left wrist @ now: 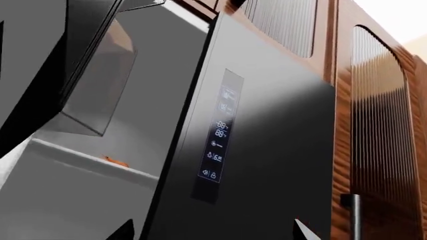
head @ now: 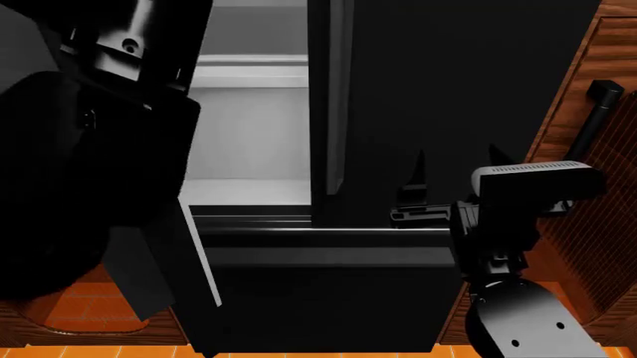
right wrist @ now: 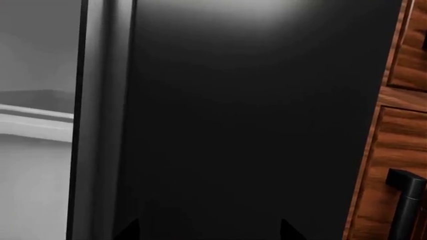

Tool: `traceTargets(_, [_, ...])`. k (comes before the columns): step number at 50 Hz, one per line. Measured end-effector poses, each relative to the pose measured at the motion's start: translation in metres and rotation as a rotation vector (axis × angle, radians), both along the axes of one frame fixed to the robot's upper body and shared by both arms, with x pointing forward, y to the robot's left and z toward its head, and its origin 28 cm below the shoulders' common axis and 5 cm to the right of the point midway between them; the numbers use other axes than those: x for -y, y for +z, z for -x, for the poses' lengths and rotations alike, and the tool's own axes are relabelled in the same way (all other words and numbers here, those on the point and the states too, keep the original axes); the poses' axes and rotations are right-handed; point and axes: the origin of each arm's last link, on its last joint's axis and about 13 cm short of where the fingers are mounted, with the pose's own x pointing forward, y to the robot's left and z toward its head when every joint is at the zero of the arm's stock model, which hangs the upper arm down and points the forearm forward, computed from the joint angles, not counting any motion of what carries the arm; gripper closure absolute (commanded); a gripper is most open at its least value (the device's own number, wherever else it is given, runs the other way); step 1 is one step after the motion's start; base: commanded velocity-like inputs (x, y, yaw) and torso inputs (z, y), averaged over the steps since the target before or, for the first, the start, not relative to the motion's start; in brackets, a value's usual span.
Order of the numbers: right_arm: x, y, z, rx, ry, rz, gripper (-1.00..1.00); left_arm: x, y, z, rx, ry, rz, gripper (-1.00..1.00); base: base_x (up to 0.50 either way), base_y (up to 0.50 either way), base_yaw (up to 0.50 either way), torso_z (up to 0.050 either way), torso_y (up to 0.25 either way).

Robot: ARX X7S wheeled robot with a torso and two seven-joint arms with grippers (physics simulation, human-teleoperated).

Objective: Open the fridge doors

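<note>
- Fridge doors: the right door (head: pixel 448 97) is closed, a glossy black panel filling the middle and right of the head view; also seen at (right wrist: pixel 253 125) and (left wrist: pixel 267 150). Its top and bottom are cut off in the right wrist view. Its vertical bar handle (head: pixel 339 97) runs along the inner edge, hard to separate from the dark panel.
- Left door (head: pixel 149 253) is swung open, only its edge and lower part visible in the head view; most of it is hidden behind the left arm. In the left wrist view it shows as a dark slab (left wrist: pixel 40 60) with a pale door bin on its inner face.
- Fridge interior (head: pixel 249 127): white/grey, exposed in the gap between the doors, with a shelf (head: pixel 249 71) across it. A small orange item (left wrist: pixel 115 160) sits on a shelf; too small to identify.
- Drawer front (head: pixel 318 298) below the doors, black, with a horizontal handle (head: pixel 329 242); closed.
- Wooden cabinet (head: pixel 597 186) to the fridge's right, brown ribbed panels, with a black bar handle (head: pixel 595 119); cut off by the frame edge.
- Left arm (head: pixel 89 149): a large dark mass at the head view's left, blurred and close. Left gripper (left wrist: pixel 213 231): only two tips at the frame edge in its wrist view, jaws apart, holding nothing.
- Right gripper (head: pixel 453 168): in front of the closed right door, near its lower part, jaws apart and empty; contact with the door cannot be told. Tips also at (right wrist: pixel 210 229).
- Control display (left wrist: pixel 217 145) on the right door, lit pale blue; digits barely legible.
</note>
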Motion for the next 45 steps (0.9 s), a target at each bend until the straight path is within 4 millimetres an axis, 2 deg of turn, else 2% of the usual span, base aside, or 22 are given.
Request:
traceTargets(24, [0.0,0.0,0.001,-0.001,-0.001,-0.001,-1.0,0.02,-0.018,-0.037,-0.069,0.107,-0.015,-1.0,0.0,0.0,0.0,0.0,0.0])
traceTargets(45, [0.001,-0.002,0.002,0.001,-0.002,-0.009,-1.0,0.017,-0.048,-0.059,-0.125,0.217,-0.042,-1.0,0.0,0.0,0.0,0.0,0.0])
